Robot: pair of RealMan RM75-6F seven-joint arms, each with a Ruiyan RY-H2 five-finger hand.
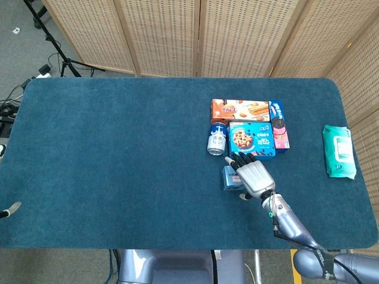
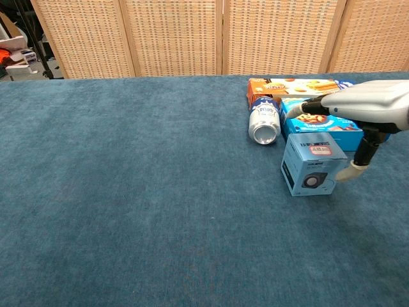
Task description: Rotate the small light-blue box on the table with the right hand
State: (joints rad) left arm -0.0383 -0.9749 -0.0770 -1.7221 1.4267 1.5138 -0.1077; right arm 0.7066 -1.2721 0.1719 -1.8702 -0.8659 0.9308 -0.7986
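The small light-blue box (image 1: pixel 228 178) (image 2: pixel 310 173) stands on the blue table (image 1: pixel 118 148), just in front of the snack boxes. My right hand (image 1: pixel 253 176) (image 2: pixel 374 105) hovers flat over the box's top and right side. Its fingers are stretched out above the box, toward the can. The thumb (image 2: pixel 351 171) hangs down beside the box's right face, at or very near it, and nothing is gripped. Of my left hand, only a fingertip (image 1: pixel 12 208) shows at the table's left edge.
Right behind the box are a drink can lying on its side (image 1: pixel 217 141) (image 2: pixel 264 125), a blue cookie box (image 1: pixel 256 138) (image 2: pixel 332 125), an orange wafer box (image 1: pixel 240 109) (image 2: pixel 287 85) and an Oreo pack (image 1: pixel 278 131). A green wipes pack (image 1: pixel 339 151) lies at the far right.
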